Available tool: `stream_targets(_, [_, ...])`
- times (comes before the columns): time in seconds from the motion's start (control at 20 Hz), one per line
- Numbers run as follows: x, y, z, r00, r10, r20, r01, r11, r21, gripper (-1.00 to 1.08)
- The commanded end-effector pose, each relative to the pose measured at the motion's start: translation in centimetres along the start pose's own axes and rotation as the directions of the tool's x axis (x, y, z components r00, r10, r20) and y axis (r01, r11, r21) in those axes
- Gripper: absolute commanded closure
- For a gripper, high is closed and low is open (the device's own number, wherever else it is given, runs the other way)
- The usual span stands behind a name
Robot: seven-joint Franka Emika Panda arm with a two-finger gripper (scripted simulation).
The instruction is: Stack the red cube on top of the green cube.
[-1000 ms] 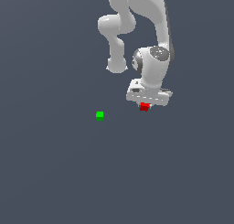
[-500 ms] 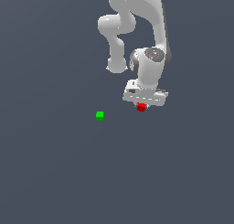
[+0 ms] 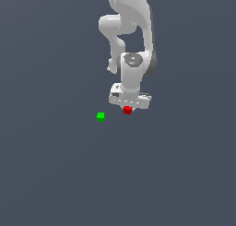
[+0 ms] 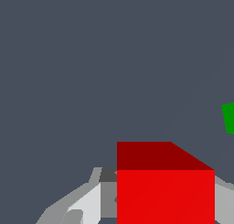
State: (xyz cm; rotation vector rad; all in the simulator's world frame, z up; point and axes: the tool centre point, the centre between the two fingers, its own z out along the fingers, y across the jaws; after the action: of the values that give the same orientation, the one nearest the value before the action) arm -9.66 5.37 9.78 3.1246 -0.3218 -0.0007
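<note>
Gripper (image 3: 128, 109) pinches the red cube (image 3: 127, 110) between its fingers (image 4: 89, 205), near the middle of the grey counter (image 3: 55, 174). Green cube (image 3: 100, 116) sits apart from it, toward the exterior view's left.

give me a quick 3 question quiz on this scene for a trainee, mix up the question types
1. True or false: the red cube already sits on top of the green cube.
2. Multiple choice: in the exterior view, the green cube lies on which side of the red cube? A) the exterior view's left B) the exterior view's right C) directly beneath it
3. Fill in: the pincer is shut on the ____ cube.

Key:
1. False; the two cubes are apart.
2. A
3. red
</note>
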Motion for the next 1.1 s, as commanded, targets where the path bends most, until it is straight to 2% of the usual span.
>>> stream_targets(0.0, [0.5, 2.8, 0.7, 1.0, 0.001, -0.001, -0.001, 1.0, 0.0, 1.08])
stream_targets(0.25, [1.5, 8.1, 2.0, 1.0, 0.001, -0.001, -0.001, 1.0, -0.001, 1.08])
stream_targets(0.5, [2.4, 11.9, 3.0, 1.0, 0.001, -0.001, -0.001, 1.0, -0.001, 1.08])
stream_targets(0.75, [2.9, 14.2, 3.6, 1.0, 0.001, -0.001, -0.001, 1.0, 0.0, 1.08])
stream_targets(1.0, [3.1, 15.0, 3.8, 1.0, 0.0, 0.0, 0.0, 1.0, 0.0, 1.08])
stream_targets(1.05, [3.1, 15.0, 3.8, 1.0, 0.0, 0.0, 0.0, 1.0, 0.0, -0.92])
